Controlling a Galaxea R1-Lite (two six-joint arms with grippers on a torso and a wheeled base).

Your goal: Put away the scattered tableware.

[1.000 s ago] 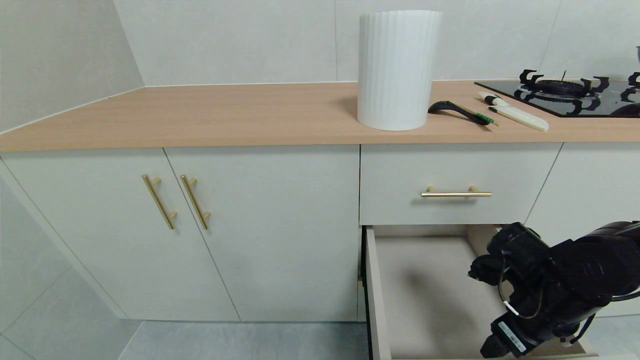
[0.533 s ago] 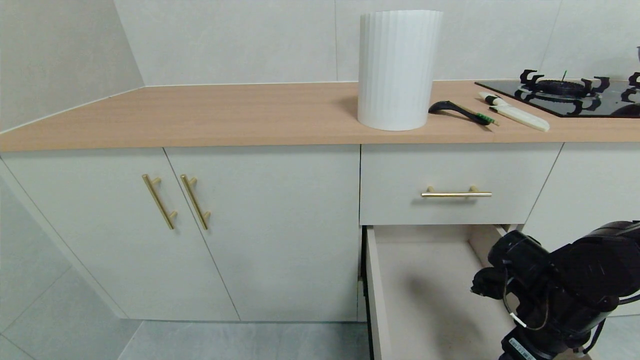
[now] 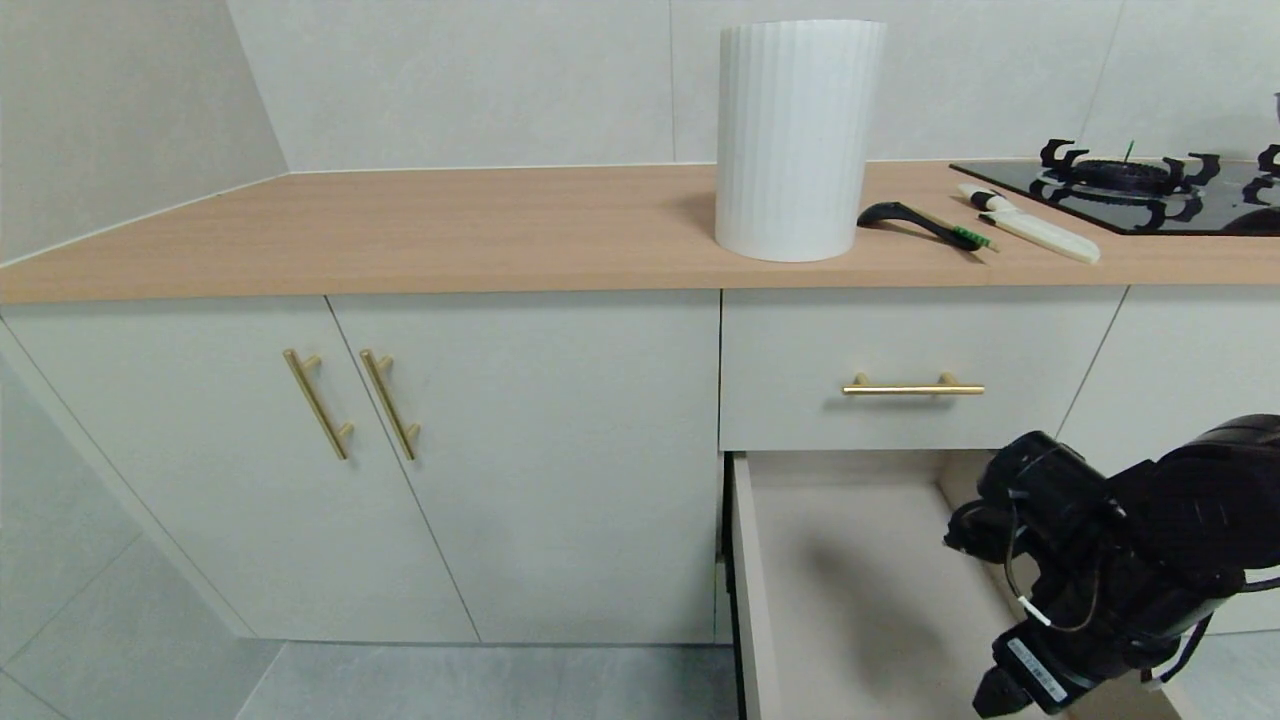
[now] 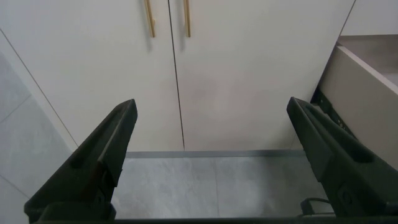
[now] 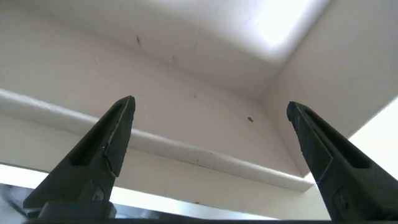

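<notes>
Up on the wooden tabletop [image 3: 450, 225], in the head view, a tall white ribbed canister [image 3: 798, 140] stands near the front edge. Just beside it, on the robot's right, lies a black spoon [image 3: 915, 224] with a green band on its handle. A white knife [image 3: 1035, 228] lies just beyond the spoon, close to the black gas hob [image 3: 1130, 185]; both pieces lie flat and apart from either pincer. Below the tabletop a closed drawer [image 3: 900, 340] carries a brass bar handle. Under it the open drawer [image 3: 850, 570] is pulled out, its pale floor bare where it can be seen. The right arm [image 3: 1120, 570] hangs over the right part of that drawer, hiding its near corner. To the left are two cabinet doors [image 3: 400, 480] with slanted brass handles. The right wrist view looks in from close range: the right pincer [image 5: 210, 102] has its two dark fingers [image 5: 99, 155] spread wide with nothing between them, facing an inner corner of the drawer where pale walls meet. The left wrist view is from low down and well to the side. There the left pincer [image 4: 211, 106] is likewise spread wide and holds nothing. It points at the foot of the cabinet doors, whose two brass handles [image 4: 168, 18] sit side by side across the door seam. Grey floor tiles [image 4: 205, 186] lie beneath, and the side wall of the open drawer juts out at the edge.
</notes>
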